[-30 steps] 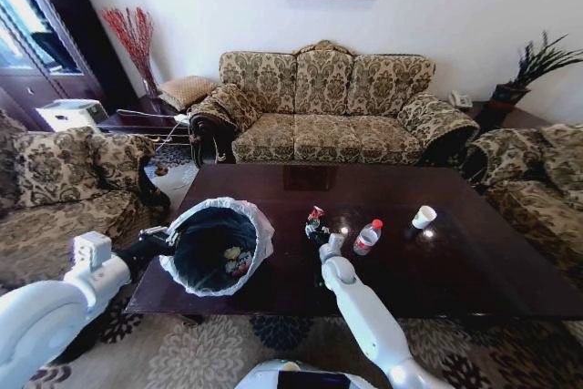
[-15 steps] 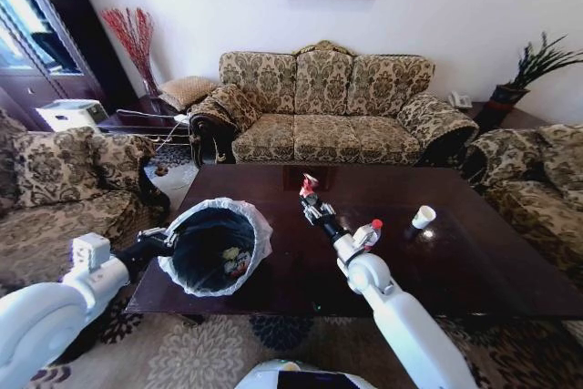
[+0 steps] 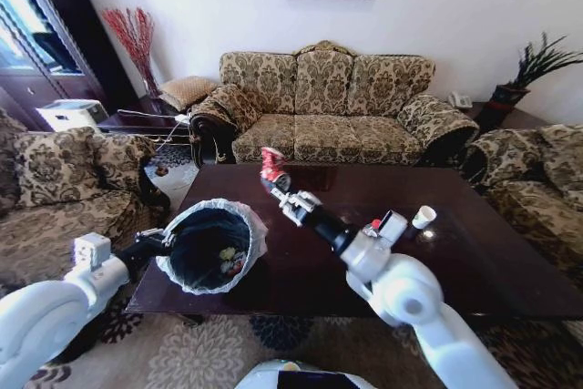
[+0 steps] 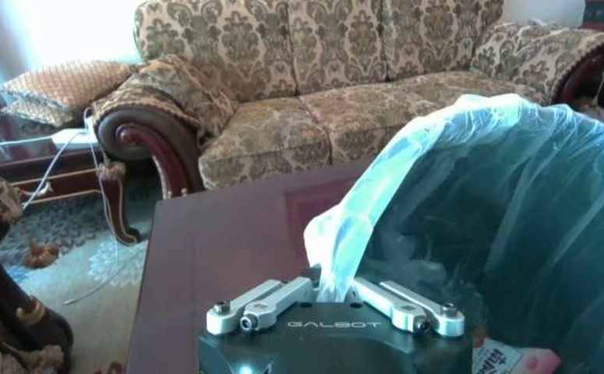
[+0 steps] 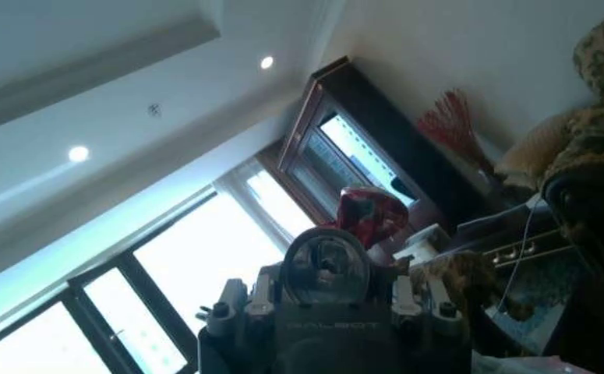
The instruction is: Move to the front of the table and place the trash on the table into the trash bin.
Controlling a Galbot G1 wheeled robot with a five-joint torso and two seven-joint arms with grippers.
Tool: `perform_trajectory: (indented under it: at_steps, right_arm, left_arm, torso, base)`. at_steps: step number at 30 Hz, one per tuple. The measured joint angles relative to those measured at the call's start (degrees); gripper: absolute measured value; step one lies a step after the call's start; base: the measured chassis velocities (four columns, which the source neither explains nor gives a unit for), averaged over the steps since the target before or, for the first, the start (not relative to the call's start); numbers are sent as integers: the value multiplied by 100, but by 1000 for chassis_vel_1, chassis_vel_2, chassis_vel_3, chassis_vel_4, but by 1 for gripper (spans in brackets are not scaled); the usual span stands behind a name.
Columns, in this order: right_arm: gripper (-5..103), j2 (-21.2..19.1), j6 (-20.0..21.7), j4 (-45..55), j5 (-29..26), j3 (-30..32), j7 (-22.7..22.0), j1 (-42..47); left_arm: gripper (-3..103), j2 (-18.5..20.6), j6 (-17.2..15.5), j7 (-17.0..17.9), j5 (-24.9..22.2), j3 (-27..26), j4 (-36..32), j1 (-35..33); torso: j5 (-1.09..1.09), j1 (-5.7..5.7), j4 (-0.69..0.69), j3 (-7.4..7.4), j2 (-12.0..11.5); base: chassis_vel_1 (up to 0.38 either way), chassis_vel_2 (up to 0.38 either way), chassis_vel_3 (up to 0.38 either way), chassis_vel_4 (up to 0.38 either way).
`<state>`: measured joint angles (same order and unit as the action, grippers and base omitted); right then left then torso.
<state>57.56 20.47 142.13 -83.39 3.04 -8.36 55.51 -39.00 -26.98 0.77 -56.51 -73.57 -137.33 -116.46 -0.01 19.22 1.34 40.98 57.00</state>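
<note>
Right claw (image 3: 273,179) gripping crushed red can (image 3: 271,163), left claw (image 4: 335,302) pinching bin liner (image 4: 437,179)

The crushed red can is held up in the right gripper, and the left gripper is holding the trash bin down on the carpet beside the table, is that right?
Not quite. The right gripper does hold the crushed red can up, but the left gripper holds the trash bin tilted over the near left corner of the table, not on the carpet. The head view shows it.
</note>
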Motion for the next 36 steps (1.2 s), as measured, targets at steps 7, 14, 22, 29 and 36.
perform_trajectory:
  at_steps: [7,14,22,29,36]
  right_arm:
    - [48,-367,76,103,-64,-364,127,24]
    - [48,-734,276,126,-216,-909,-122,28]
    - [48,-453,327,-73,-292,-1312,-423,-111]
    - [45,-111,354,-301,-484,-1408,-750,-201]
    - [45,158,321,-491,-592,-1452,-860,-161]
  left_arm:
    - [0,129,20,2,-37,-21,45,53]
    - [0,207,29,6,-131,-117,36,78]
    - [0,136,32,-5,-114,-145,-10,22]
    - [0,69,32,-11,-112,-110,-111,-15]
    - [0,52,21,-46,-60,-52,-179,-71]
  torso:
    - [1,0,-1,0,0]
    - [1,0,-1,1,0]
    - [0,0,0,0,0]
    - [1,0,0,1,0]
    - [0,0,-1,1,0]
  base:
    - [0,0,0,0]
    - [0,0,0,0]
    - [0,0,0,0]
    - [0,0,0,0]
    - [0,0,0,0]
